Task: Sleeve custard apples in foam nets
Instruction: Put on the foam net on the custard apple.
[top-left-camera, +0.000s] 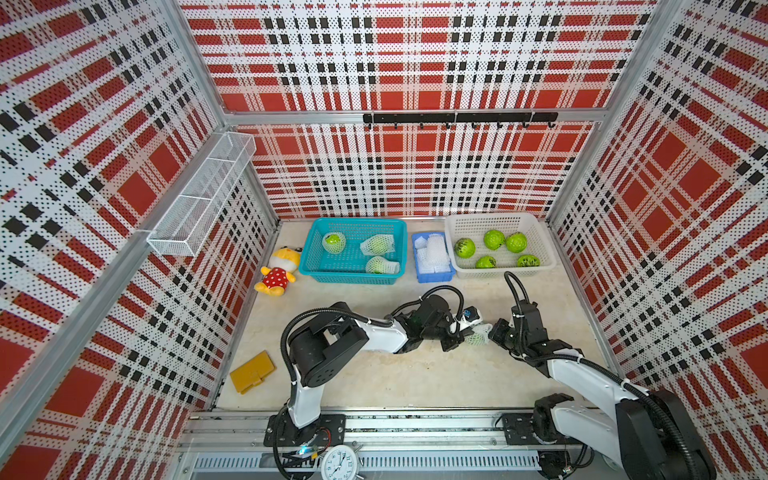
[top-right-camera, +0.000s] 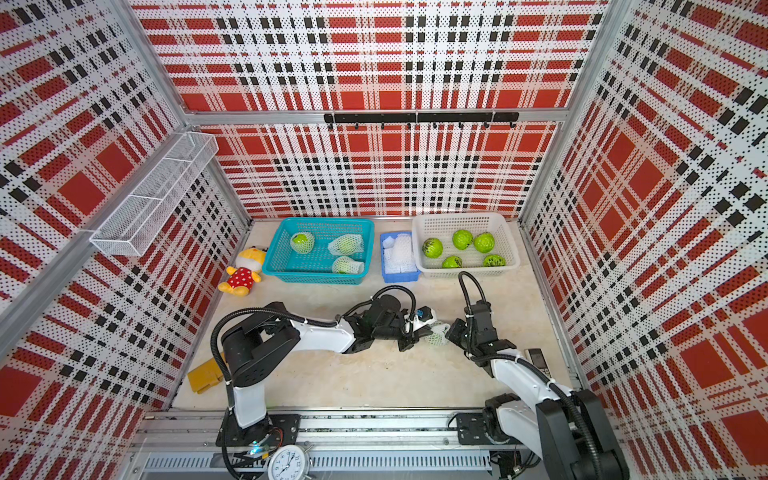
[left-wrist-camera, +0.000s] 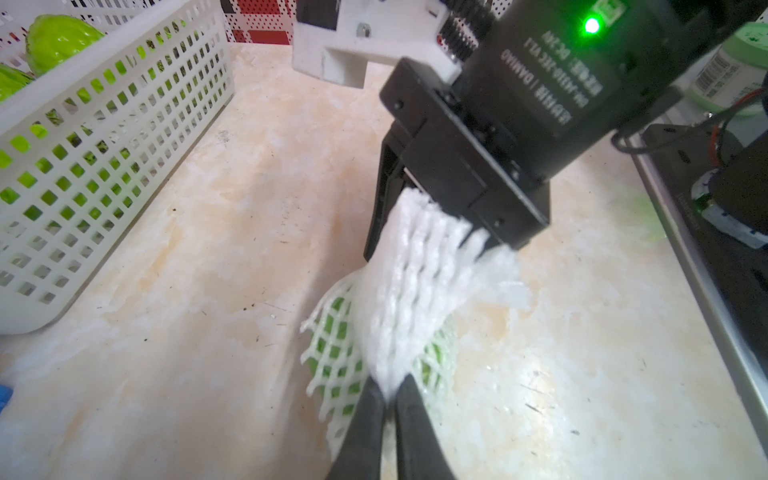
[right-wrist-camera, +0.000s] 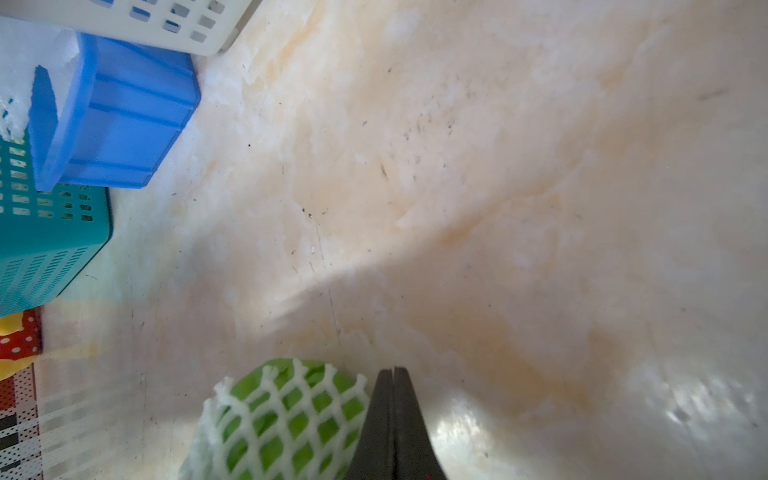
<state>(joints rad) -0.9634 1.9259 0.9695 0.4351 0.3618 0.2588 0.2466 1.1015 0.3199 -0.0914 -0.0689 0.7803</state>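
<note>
the custard apple (top-left-camera: 475, 340) lies on the table (top-left-camera: 415, 374) between both hands. the left hand (left-wrist-camera: 388, 388) pinches its foam net (left-wrist-camera: 415, 291), and the right hand (right-wrist-camera: 392, 374) is clenched just beside it. the fruit is bright green under stretched white diamond mesh, with loose net bunched above.

Back edge jammed: teal basket (top-left-camera: 353, 275), blue bin (top-left-camera: 434, 277), white basket (top-left-camera: 505, 272). Toy (top-left-camera: 277, 274) and yellow case (top-left-camera: 252, 371) hug the left wall (top-left-camera: 208, 291). Left arm (top-left-camera: 384, 332) and right arm (top-left-camera: 582, 370) meet at the netted fruit (top-left-camera: 478, 336) mid-table; the table (top-left-camera: 415, 384) up front's open.
</note>
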